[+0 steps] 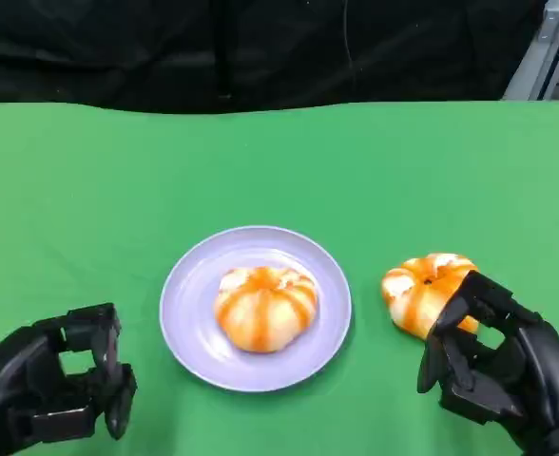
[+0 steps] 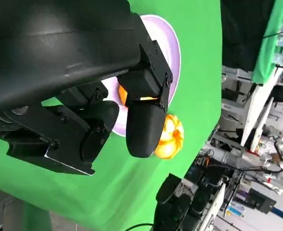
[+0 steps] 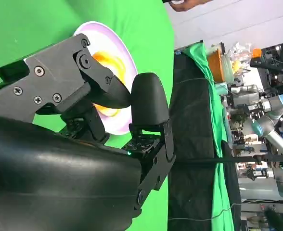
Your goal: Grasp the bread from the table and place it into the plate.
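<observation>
Right hand [image 1: 503, 366]: fingers closed and curved, holding nothing. The fingertips [image 1: 470, 290] hover above and short of a bread roll [image 1: 420, 290] lying on the green table [image 1: 99, 180], just right of the plate [image 1: 189, 294]. The roll is round, glossy, with orange-brown and pale lobes like a pumpkin.

Left hand [image 1: 56, 385]: fingers closed, curled loosely, holding nothing, held above the near left of the table, apart from the plate.

The plate is round, shallow, pale lavender and smooth. A second bread roll [image 1: 265, 306] of the same shape and colouring lies in its middle. The table cover is matte green cloth; a black backdrop [image 1: 260, 47] stands behind it.
</observation>
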{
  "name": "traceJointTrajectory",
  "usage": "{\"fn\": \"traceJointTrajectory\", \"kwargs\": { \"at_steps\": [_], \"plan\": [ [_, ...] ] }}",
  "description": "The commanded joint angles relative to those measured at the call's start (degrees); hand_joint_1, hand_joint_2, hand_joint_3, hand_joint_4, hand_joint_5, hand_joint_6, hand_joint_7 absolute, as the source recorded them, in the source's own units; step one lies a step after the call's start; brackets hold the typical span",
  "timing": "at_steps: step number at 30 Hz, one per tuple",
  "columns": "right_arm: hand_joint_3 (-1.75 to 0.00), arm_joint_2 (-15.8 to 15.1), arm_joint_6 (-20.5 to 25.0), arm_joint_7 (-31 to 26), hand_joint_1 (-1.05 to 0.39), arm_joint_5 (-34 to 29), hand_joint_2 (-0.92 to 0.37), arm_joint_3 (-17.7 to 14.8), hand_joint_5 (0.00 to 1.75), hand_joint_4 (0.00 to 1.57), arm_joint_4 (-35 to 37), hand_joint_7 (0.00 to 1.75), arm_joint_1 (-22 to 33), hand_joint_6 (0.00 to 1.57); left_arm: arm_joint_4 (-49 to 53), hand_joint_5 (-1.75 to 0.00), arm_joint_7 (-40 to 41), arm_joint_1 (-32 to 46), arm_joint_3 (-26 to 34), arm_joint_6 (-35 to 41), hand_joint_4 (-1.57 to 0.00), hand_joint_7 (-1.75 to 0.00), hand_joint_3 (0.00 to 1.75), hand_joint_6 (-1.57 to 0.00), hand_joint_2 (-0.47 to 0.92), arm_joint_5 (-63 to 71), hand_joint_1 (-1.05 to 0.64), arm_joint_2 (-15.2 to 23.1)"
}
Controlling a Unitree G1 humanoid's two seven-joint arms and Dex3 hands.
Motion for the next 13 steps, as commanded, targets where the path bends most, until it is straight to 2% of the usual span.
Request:
{"fn": "traceJointTrajectory", "kwargs": {
  "at_steps": [1,13],
  "plan": [
    [-1.16,-0.54,-0.85,-0.07,-0.11,0.29,-0.59,-0.51,1.75,0.85,0.42,1.71,-0.35,0.64,0.64,-1.75,0.07,-1.00,0.61,0.12,-0.94,-1.75,1.33,-0.79,0.65,0.76,0.09,0.31],
    [-1.15,-0.41,-0.10,-0.35,-0.11,0.50,-0.59,-0.45,1.75,0.85,0.08,1.72,-0.19,0.63,1.02,-1.75,-0.33,-1.25,0.15,-0.43,-0.94,-1.75,1.27,-0.78,0.68,1.47,0.09,0.05]
  ]
}}
